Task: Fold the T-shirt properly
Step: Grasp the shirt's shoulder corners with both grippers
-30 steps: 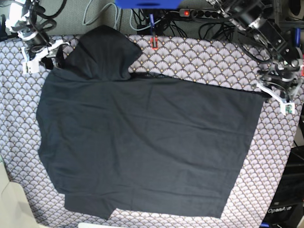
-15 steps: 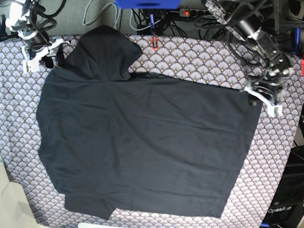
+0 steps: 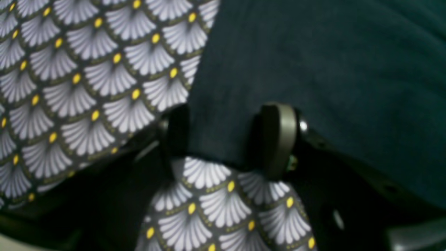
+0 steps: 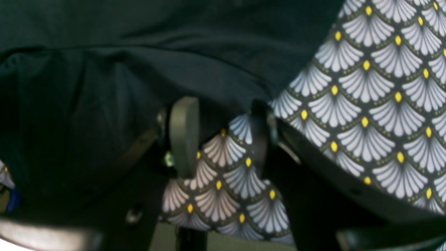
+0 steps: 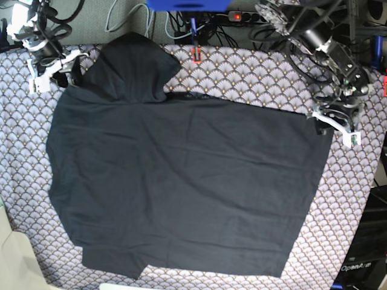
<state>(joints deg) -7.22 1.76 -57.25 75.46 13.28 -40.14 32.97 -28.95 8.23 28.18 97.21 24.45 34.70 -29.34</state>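
T-shirt: your dark T-shirt (image 5: 181, 175) lies spread flat over most of the desk, one sleeve lobe reaching toward the far edge at upper left of the base view, the hem running along the side nearest your left arm.

Tablecloth: the grey scallop-print tablecloth (image 5: 254, 78) with yellow dots shows all round the shirt; wrinkles run across the shirt's middle.

Left pincer: your left pincer (image 5: 334, 124) sits at the shirt's far hem corner, on the right of the base view. In the left wrist view its jaws stand apart (image 3: 226, 139), with the shirt's corner (image 3: 313, 69) lying between the two fingers (image 3: 278, 139) and the patterned cloth showing just below it. The fingers are not pressed together on the fabric, so call it open and straddling the corner.

Right pincer: your right pincer (image 5: 51, 69) is at the shirt's shoulder edge near the sleeve lobe, upper left of the base view. In the right wrist view its jaws also stand apart (image 4: 223, 136), the shirt edge (image 4: 139, 52) running just above and between the fingers (image 4: 184, 132), patterned cloth filling the gap below. You cannot tell from here whether either finger touches the fabric.

Background: a power strip (image 5: 242, 16) and loose cables lie beyond the far edge.
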